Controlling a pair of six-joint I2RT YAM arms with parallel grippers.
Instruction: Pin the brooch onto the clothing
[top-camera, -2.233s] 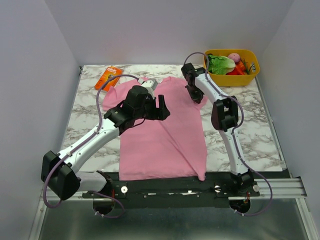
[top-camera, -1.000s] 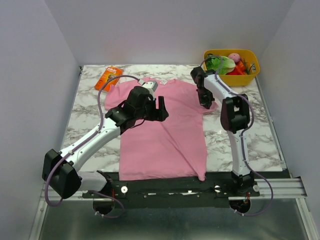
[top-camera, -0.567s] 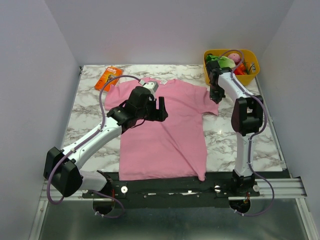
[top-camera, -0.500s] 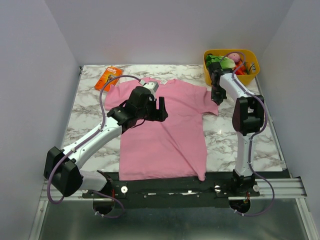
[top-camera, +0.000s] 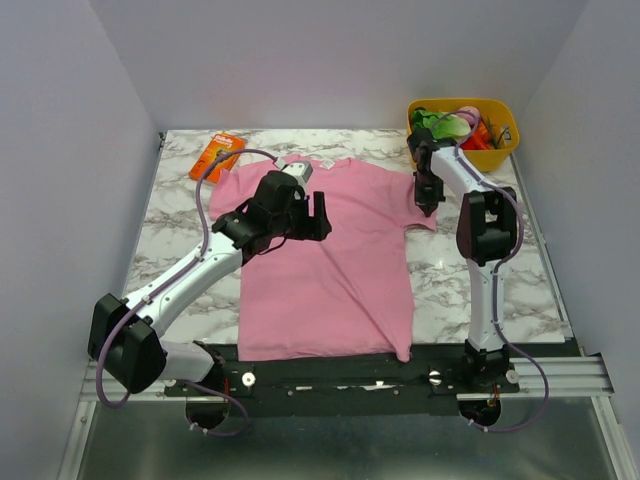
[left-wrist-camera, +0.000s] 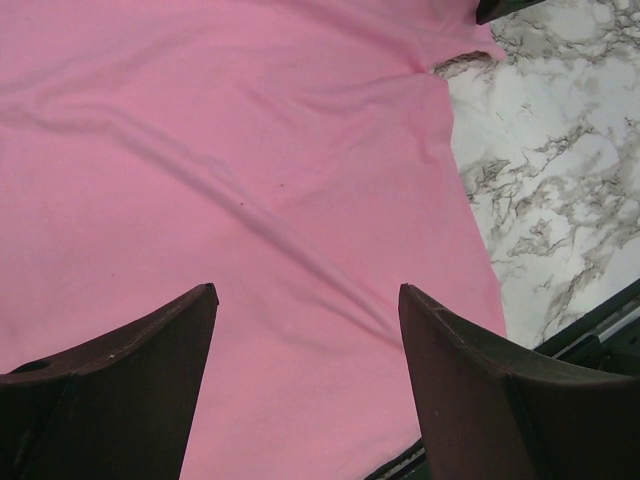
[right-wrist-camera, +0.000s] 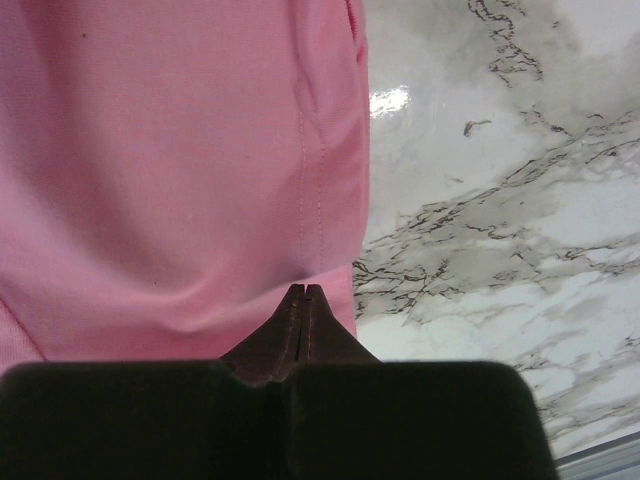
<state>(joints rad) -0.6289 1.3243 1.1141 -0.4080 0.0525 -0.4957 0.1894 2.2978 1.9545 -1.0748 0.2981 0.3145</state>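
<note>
Pink short-sleeved T-shirt (top-camera: 340, 280) spread flat on marble tabletop (top-camera: 170, 205), neck toward far edge, hem along near edge. Both sleeves laid out sideways. Soft fabric, long shallow diagonal creases across body; sleeve hem double-stitched.

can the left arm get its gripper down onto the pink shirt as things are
Probably yes. The left gripper hangs open above the T-shirt, with only bare fabric below it. The right gripper is shut over at the sleeve edge, off to the side, so nothing looks in the way.
</note>
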